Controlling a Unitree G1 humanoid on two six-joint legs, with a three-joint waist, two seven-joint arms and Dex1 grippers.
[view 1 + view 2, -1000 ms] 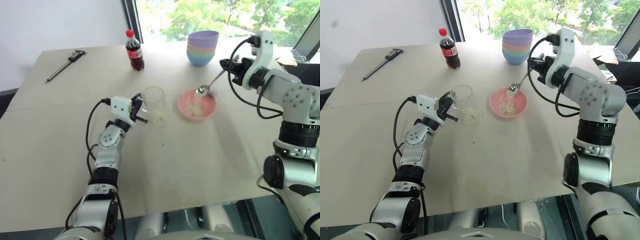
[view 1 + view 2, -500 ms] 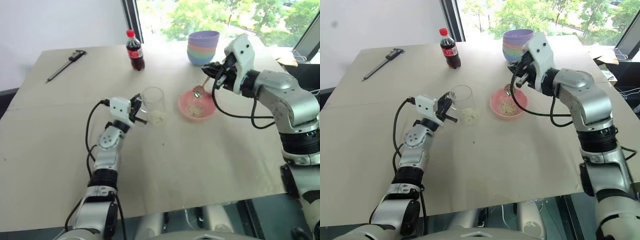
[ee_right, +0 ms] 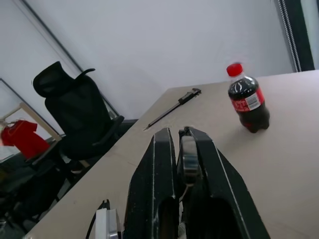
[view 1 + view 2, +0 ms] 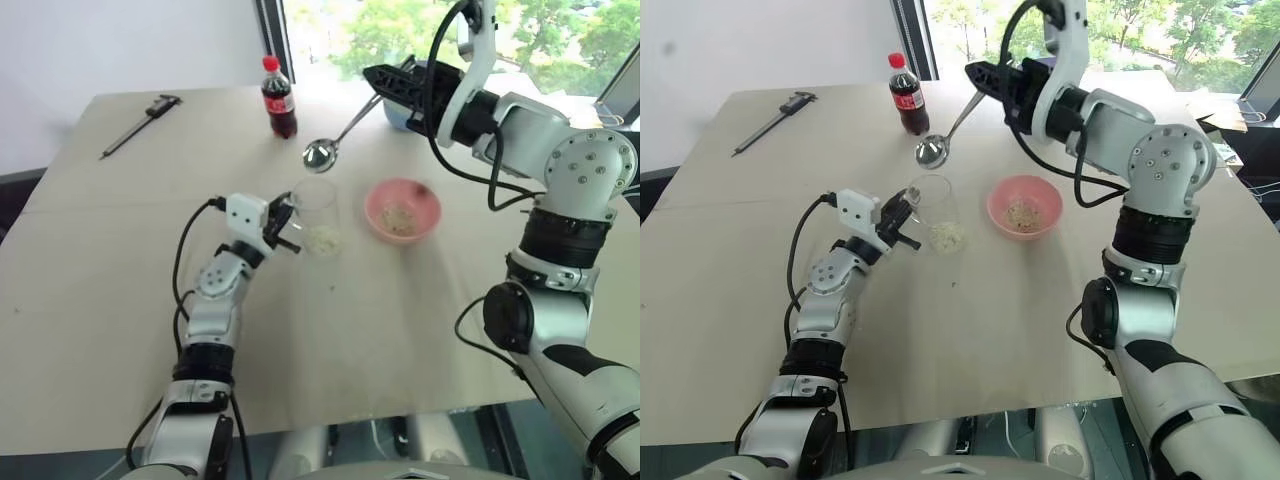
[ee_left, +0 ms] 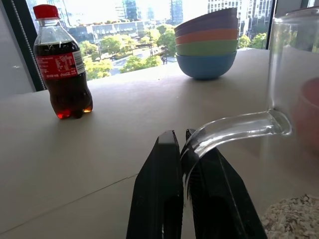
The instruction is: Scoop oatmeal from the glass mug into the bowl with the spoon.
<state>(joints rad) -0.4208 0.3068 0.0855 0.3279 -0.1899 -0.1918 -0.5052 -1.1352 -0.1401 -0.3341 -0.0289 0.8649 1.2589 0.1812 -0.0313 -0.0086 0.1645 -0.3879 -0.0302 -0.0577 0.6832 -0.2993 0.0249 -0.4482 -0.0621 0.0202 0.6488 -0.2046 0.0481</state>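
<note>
The glass mug (image 4: 316,203) stands mid-table with pale oatmeal (image 4: 325,238) at its bottom. My left gripper (image 4: 283,222) is shut on the mug's clear handle (image 5: 229,130). To the mug's right sits the pink bowl (image 4: 402,210), holding a little oatmeal (image 4: 1021,213). My right gripper (image 4: 380,80) is raised over the table's far side and shut on the handle of the silver spoon (image 4: 319,154). The spoon slants down to the left, and its shiny bowl hangs just above the mug's rim.
A cola bottle (image 4: 279,98) with a red cap stands behind the mug. A dark caliper (image 4: 140,125) lies at the far left. A stack of coloured bowls (image 5: 207,50) sits at the far right, behind my right arm. A black chair (image 3: 79,119) stands beyond the table.
My right gripper has carried the spoon up and to the left, from over the pink bowl to above the mug. The left gripper has kept its hold on the mug.
</note>
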